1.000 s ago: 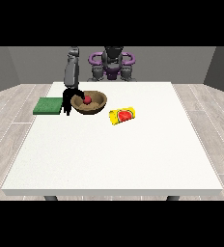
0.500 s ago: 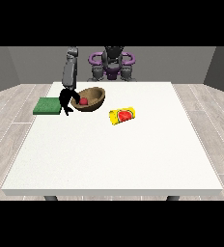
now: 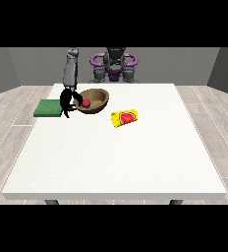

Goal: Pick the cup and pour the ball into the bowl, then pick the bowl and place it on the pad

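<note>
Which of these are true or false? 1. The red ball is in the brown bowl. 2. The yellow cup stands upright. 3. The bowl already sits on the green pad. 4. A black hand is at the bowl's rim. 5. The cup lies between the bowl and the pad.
1. True: the red ball lies inside the brown bowl.
2. False: the yellow cup lies on its side on the table.
3. False: the bowl is tilted beside the green pad, not on it.
4. True: the hand at the view's left grips the bowl's rim.
5. False: the cup lies on the bowl's other side, away from the pad.
</note>
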